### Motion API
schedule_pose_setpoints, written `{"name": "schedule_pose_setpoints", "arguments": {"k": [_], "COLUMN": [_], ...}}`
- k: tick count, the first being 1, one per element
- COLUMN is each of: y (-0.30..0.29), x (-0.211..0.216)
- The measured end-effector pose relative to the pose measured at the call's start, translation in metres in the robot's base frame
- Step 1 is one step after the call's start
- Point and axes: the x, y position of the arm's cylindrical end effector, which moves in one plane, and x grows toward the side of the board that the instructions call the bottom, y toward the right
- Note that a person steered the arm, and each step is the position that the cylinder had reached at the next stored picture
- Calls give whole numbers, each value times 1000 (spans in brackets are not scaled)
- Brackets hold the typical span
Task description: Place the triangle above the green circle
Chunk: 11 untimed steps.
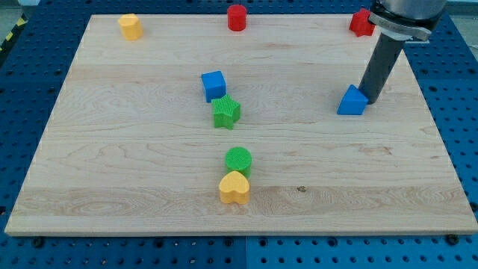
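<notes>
Task barely underway: blue triangle (352, 101) sits toward the bench's right edge, well apart from the green circle (239, 160) near the bottom-edge middle. My tip (370, 101) touches the triangle's right side. No gripper on this arm, so no jaw state. Triangle: small solid blue wedge, upright.

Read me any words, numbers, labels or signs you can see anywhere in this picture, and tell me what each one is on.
No readable words, numbers or brand names anywhere in the view.
The blocks, such as the blue triangle and green circle, carry no markings.
The wooden board shows only grain.
The yellow and black striped tape at the view's top left is a pattern, not text.
</notes>
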Motion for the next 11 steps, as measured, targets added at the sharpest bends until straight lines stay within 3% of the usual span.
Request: {"name": "schedule_pose_setpoints", "arguments": {"k": [8, 11], "y": [-104, -139], "x": [46, 90]}}
